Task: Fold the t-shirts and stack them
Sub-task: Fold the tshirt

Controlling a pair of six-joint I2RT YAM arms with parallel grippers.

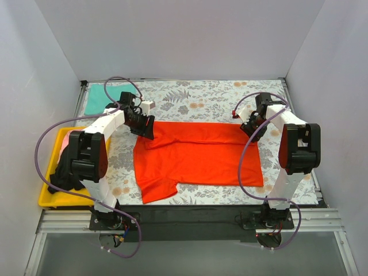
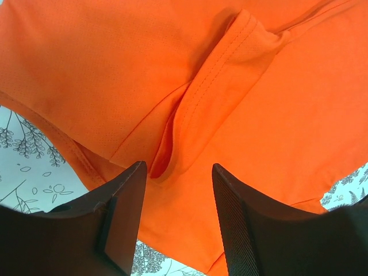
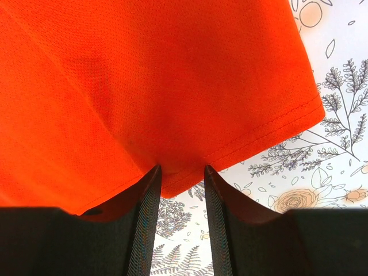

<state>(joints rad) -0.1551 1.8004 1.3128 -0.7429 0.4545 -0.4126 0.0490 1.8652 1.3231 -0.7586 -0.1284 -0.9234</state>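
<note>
Lying flat on the worktop, an orange-red t-shirt [image 1: 201, 158] stretches across a grey floral cloth [image 1: 213, 95]. Its long axis runs side to side, with the hem to the right and one sleeve pointing at the near edge on the left. The left fingers [image 2: 133, 187] stand well apart over a folded sleeve at the shirt's far left corner. The right fingers [image 3: 150, 192] are narrowly parted at the far right hem corner. A teal t-shirt [image 1: 100, 95] lies far left. A yellow tray [image 1: 49, 198] at the left holds pink [image 1: 68, 137] and black [image 1: 60, 178] cloth. Plain white walls enclose the worktop.
</note>
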